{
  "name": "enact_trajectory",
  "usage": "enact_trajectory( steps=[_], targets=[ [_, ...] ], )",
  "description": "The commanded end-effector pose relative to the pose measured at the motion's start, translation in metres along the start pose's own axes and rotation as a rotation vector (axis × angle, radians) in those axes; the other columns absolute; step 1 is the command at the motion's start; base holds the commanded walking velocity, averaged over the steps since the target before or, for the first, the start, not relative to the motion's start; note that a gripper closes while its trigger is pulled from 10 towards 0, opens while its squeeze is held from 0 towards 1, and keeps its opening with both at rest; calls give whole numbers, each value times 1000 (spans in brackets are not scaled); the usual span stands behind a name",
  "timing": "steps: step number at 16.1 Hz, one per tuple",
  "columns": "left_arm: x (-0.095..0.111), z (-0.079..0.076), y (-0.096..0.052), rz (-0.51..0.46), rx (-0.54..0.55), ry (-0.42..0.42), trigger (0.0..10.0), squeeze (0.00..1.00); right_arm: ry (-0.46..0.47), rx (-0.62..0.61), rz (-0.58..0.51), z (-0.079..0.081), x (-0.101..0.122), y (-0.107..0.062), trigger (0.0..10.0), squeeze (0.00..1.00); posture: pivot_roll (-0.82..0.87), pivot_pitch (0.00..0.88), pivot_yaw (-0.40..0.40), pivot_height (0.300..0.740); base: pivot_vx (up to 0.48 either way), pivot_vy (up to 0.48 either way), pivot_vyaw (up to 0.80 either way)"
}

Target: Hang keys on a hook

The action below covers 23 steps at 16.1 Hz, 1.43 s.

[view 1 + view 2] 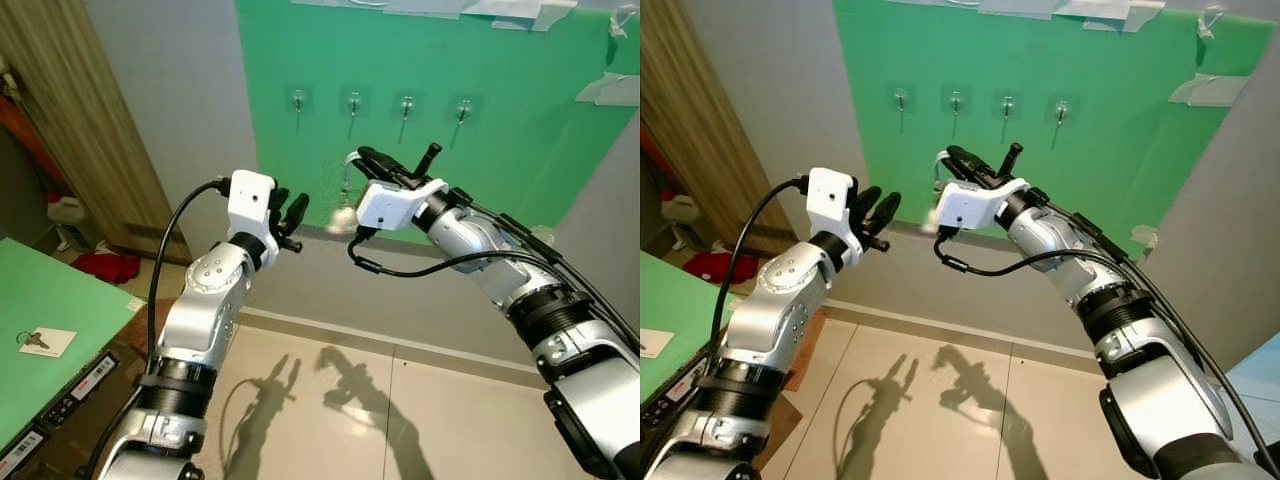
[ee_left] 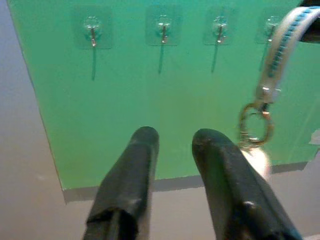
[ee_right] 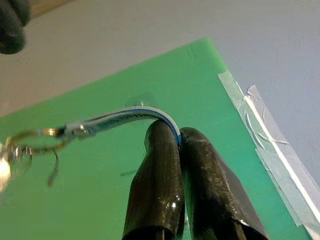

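My right gripper point(image 1: 362, 157) is shut on a blue-and-white strap point(image 3: 125, 117). A key ring point(image 2: 255, 125) with keys point(image 1: 345, 207) dangles from that strap. It hangs in front of the green wall board point(image 1: 520, 150), below and slightly left of the second hook point(image 1: 353, 101) in a row of several clear stick-on hooks point(image 2: 92, 30). The keys are apart from every hook. My left gripper point(image 1: 288, 210) is raised just left of the keys, pointing at the board. Its fingers point(image 2: 130, 190) stand a little open with nothing between them.
A green table point(image 1: 60, 290) at the left carries a white card with a key point(image 1: 40, 342). A wooden panel point(image 1: 90, 130), a white jug point(image 1: 65, 210) and a red cloth point(image 1: 105, 266) are at the far left. Below is tiled floor point(image 1: 400, 420).
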<state>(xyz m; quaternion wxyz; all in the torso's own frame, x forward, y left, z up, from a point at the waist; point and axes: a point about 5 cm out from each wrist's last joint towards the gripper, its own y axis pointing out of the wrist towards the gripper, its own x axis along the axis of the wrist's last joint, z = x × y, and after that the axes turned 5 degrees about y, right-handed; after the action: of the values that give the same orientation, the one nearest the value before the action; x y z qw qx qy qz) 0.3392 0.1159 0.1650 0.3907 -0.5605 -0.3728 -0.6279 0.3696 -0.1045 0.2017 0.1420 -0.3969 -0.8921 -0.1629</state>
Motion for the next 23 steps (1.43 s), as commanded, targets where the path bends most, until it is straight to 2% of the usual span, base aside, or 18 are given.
enact_trajectory(
  steps=[1,5,12,14,15,16,17,18,19,21,23],
  targets=[
    [0,0,-4,-13,-8,24,0,0,35,-17,18,-2,-2,-1,0,0,-42,0,30,740,0,0,0],
    [-6,1,-9,2,10,8,0,0,64,-27,18,-1,0,-1,0,0,-46,0,28,740,0,0,0],
    [-3,8,-11,-23,53,24,0,0,86,-42,25,-5,-1,0,0,0,-39,0,23,740,0,0,0],
    [-1,6,-11,-36,52,40,0,0,247,-148,46,-17,-1,1,0,0,-36,0,17,740,0,0,0],
    [-1,5,-13,-40,55,38,0,0,376,-206,53,-24,-1,-2,0,0,-34,0,14,740,0,0,0],
    [-1,5,-13,-39,57,38,0,0,415,-222,54,-26,-1,-3,0,0,-34,0,14,740,0,0,0],
    [-3,7,-15,-33,84,36,0,0,512,-261,60,-28,-2,-7,0,0,-36,0,12,740,0,0,0],
    [-3,9,-16,-33,102,33,1529,0,582,-291,71,-29,-4,-11,0,0,-36,0,11,740,0,0,0],
    [-4,9,-16,-25,105,39,10000,0,628,-306,90,-27,-8,-14,0,0,-37,0,10,740,0,0,0],
    [-4,10,-17,-24,117,31,10000,0,690,-312,121,-21,-11,-21,0,0,-38,0,10,740,0,0,0],
    [-4,10,-18,-24,130,21,10000,0,707,-294,130,-15,-10,-24,0,0,-39,0,10,740,0,0,0]
  ],
)
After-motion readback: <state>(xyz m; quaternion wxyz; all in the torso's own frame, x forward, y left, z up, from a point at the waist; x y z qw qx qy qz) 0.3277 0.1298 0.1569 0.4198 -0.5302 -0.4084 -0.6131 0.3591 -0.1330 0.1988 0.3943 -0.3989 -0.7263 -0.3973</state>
